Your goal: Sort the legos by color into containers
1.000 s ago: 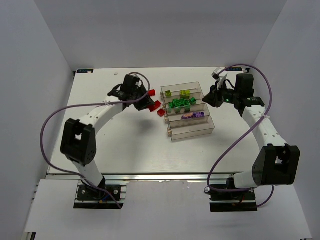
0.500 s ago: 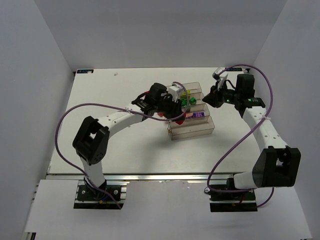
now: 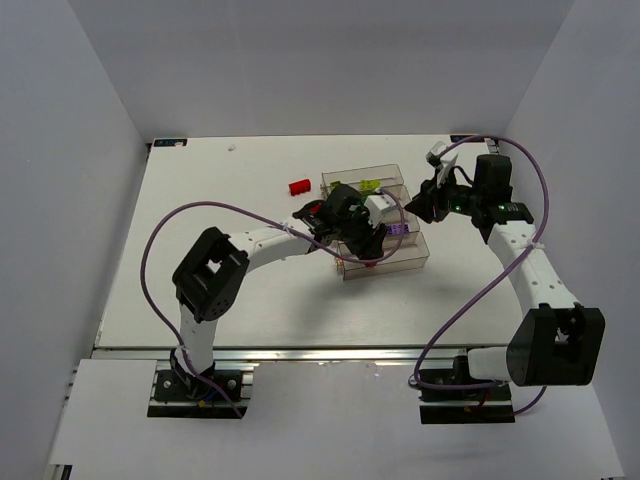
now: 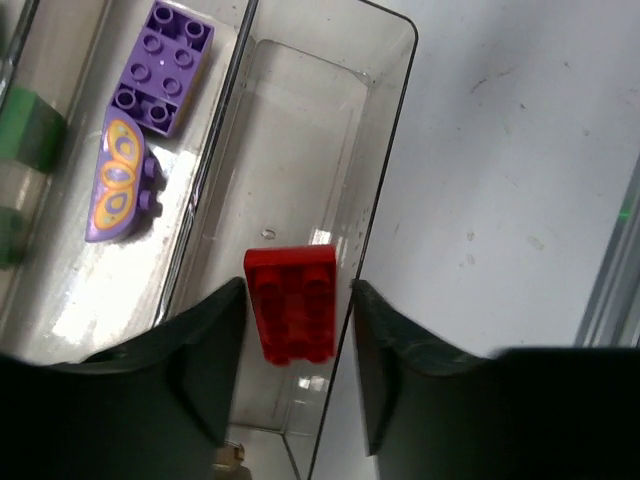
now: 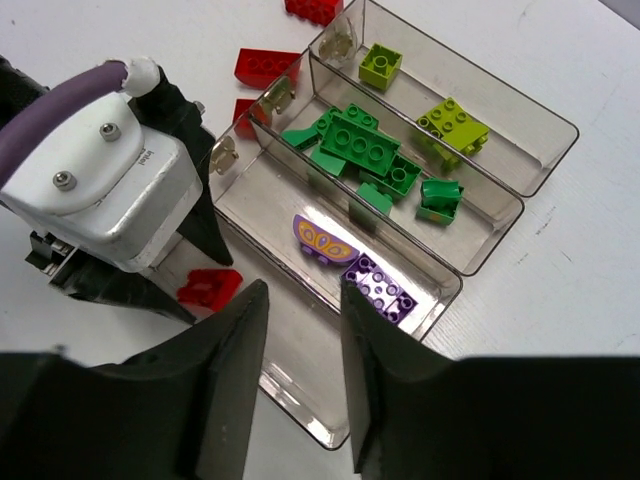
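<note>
Four clear trays (image 3: 400,262) stand in a slanted row. The far tray holds yellow-green bricks (image 5: 455,120), the second green bricks (image 5: 355,145), the third a purple brick (image 5: 378,285) and a purple butterfly piece (image 5: 325,238). My left gripper (image 3: 366,255) reaches into the nearest tray (image 4: 300,130). A red brick (image 4: 291,305) sits between its fingers with a gap on one side; it also shows in the right wrist view (image 5: 208,287). My right gripper (image 5: 302,290) is open and empty above the trays' right end.
More red bricks (image 5: 265,65) lie on the table just left of the trays, one further off (image 3: 298,187). The left arm stretches across the trays' left ends. Purple cables loop over both arms. White walls enclose the table.
My left arm has swung right from the loose red bricks to over the nearest tray, carrying a red brick. The right arm has barely moved.
</note>
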